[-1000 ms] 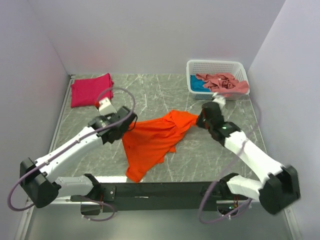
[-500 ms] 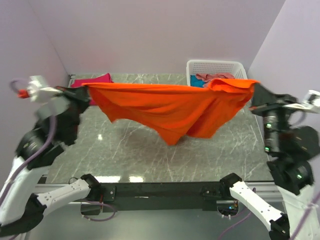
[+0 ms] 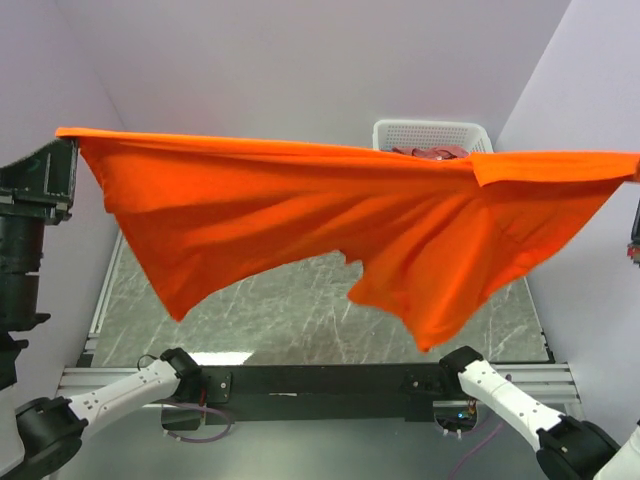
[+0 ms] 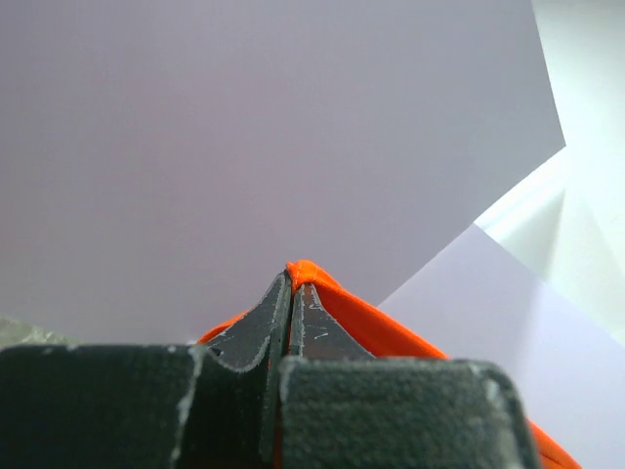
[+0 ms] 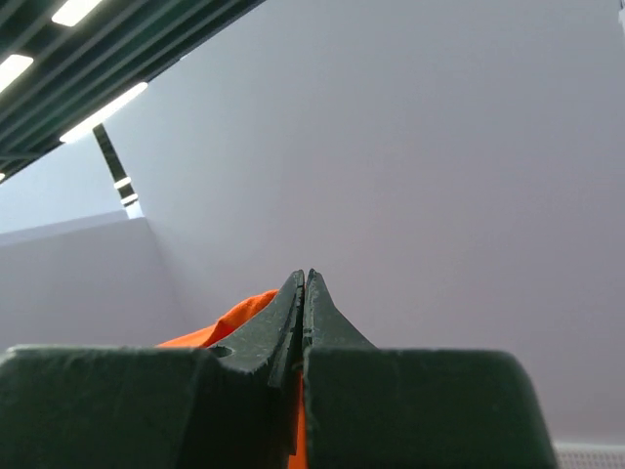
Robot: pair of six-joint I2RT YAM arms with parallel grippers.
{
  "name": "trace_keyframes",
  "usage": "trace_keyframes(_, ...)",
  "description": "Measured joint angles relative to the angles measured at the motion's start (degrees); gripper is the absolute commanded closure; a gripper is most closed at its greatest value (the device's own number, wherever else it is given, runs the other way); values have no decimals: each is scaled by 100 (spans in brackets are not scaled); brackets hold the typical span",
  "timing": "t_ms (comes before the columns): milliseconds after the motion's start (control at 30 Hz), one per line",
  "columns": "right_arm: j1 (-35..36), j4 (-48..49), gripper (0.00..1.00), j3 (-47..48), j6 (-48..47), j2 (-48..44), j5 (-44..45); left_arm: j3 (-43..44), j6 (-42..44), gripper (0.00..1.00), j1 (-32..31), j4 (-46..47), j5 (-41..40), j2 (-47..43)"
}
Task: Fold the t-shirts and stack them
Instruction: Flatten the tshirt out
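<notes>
The bright orange t-shirt [image 3: 330, 220] hangs stretched wide across the top view, high above the table. My left gripper [image 3: 68, 150] is shut on its left corner; the cloth [image 4: 337, 298] shows at the fingertips in the left wrist view, where the gripper [image 4: 293, 278] is closed. My right gripper [image 5: 304, 283] is shut on the right corner, with orange cloth [image 5: 234, 318] beside its fingers; in the top view it lies at the right frame edge, mostly out of view. The salmon-pink shirt [image 3: 432, 153] peeks from the basket. The magenta-red and teal-blue shirts are hidden behind the orange cloth.
The white lattice basket [image 3: 430, 132] stands at the back right, mostly hidden by the orange shirt. Grey marble table surface [image 3: 280, 310] shows below the hanging cloth. Lilac walls enclose the back and both sides.
Both grippers have risen and moved apart with the orange shirt. It went from lying on the table to stretched wide and high, now covering most of the view.
</notes>
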Motion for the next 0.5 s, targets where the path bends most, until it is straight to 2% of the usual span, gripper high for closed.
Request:
trace_keyframes(133, -2, 28, 100, 479, -142, 616, 83, 96, 273, 99, 0, 260, -367, 323)
trace_keyframes(267, -20, 149, 100, 271, -238, 1381, 400, -297, 518, 93, 66, 592, -1565, 881)
trace_keyframes(333, -173, 264, 100, -83, -195, 1838, 382, -529, 354, 96, 616, 365, -1703, 1349)
trace_keyframes(367, -334, 378, 100, -376, -138, 2081, 269, -619, 160, 99, 1161, 221, -1440, 1685)
trace_keyframes(400, -468, 446, 100, -682, -52, 2347, 85, -739, -7, 95, 1687, 122, -1204, 1967)
trace_keyframes(433, -573, 509, 100, -1003, 66, 2649, -83, -890, -170, 83, 2188, -9, -870, 2321)
trace_keyframes(467, -678, 627, 100, -1325, 166, 2929, -249, -1016, -323, 36, 2638, -175, -638, 2684)
trace_keyframes(500, -741, 730, 93, -1641, 256, 3270, -470, -1108, -417, 10, 2970, -332, -442, 3099)
